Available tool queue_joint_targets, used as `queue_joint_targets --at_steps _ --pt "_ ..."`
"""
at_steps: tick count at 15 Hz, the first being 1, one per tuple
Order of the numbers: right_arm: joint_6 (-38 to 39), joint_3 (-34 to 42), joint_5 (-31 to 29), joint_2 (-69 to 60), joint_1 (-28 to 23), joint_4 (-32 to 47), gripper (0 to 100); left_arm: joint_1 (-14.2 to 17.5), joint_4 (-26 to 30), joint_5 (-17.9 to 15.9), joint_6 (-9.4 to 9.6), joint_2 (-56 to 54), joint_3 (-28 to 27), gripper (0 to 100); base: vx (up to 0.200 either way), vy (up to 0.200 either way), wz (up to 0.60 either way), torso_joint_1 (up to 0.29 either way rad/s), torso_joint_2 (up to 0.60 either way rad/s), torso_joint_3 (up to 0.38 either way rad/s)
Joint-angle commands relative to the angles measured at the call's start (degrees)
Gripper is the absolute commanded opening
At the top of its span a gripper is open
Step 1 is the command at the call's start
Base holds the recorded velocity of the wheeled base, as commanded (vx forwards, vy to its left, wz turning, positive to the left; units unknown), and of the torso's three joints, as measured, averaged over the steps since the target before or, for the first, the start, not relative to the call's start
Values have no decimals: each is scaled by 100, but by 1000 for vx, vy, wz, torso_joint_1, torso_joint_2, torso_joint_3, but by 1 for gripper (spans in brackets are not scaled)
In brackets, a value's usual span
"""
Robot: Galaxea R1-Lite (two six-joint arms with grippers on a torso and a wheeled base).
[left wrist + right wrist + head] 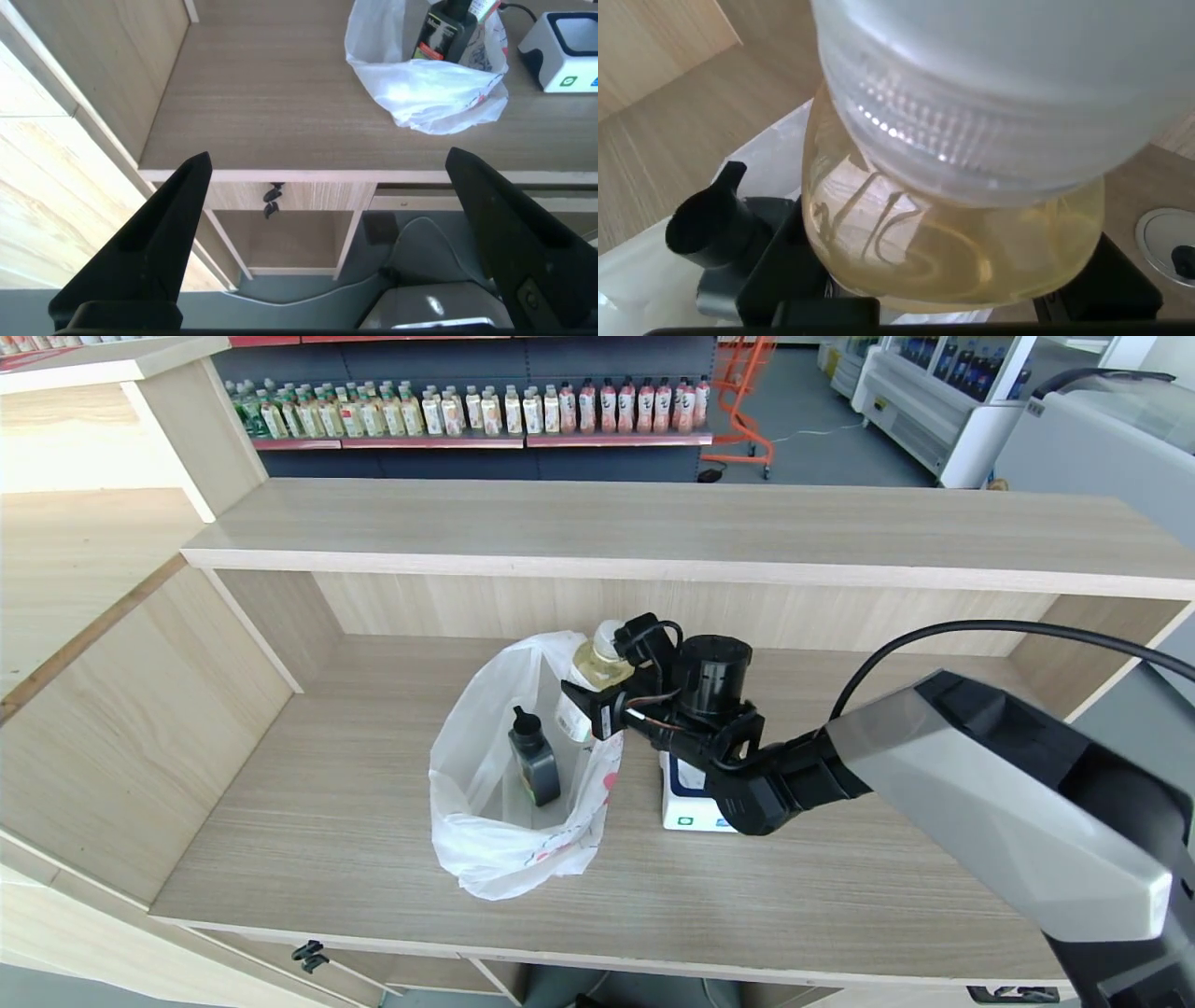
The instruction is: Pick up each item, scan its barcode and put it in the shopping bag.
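A white plastic shopping bag [485,821] stands open on the counter, and a dark bottle [533,759] stands upright inside it. My right gripper [597,695] is shut on a clear bottle of yellowish liquid [597,665] with a white cap, held over the bag's far right rim. In the right wrist view the clear bottle [971,224] looms close, with the dark bottle [715,224] to its left. The white barcode scanner [689,803] sits just right of the bag, partly hidden by my arm. My left gripper [327,243] hangs open below the counter's front edge, with the bag [430,84] beyond it.
The counter is a recessed wooden bay with a side wall [121,728] at the left and a raised shelf [653,532] behind. Bare counter [308,784] lies left of and in front of the bag. A cable grommet [1169,245] sits in the counter near the scanner.
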Motion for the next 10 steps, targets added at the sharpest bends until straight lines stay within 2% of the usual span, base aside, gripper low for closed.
queue_joint_targets --at_steps 1,8,9,10 --pt "-13 22 8 100 13 -60 0 1 2 1 -1 9 1 100 0 0 0 0 0 0" --pt "-365 22 -1 311 -40 -95 0 1 2 1 -1 9 1 100 0 0 0 0 0 0" --pt "-365 22 -10 311 -49 -112 100 1 2 1 -1 9 1 100 0 0 0 0 0 0" --pt "-338 31 -1 311 -57 -200 100 1 2 1 -1 0 1 100 0 0 0 0 0 0"
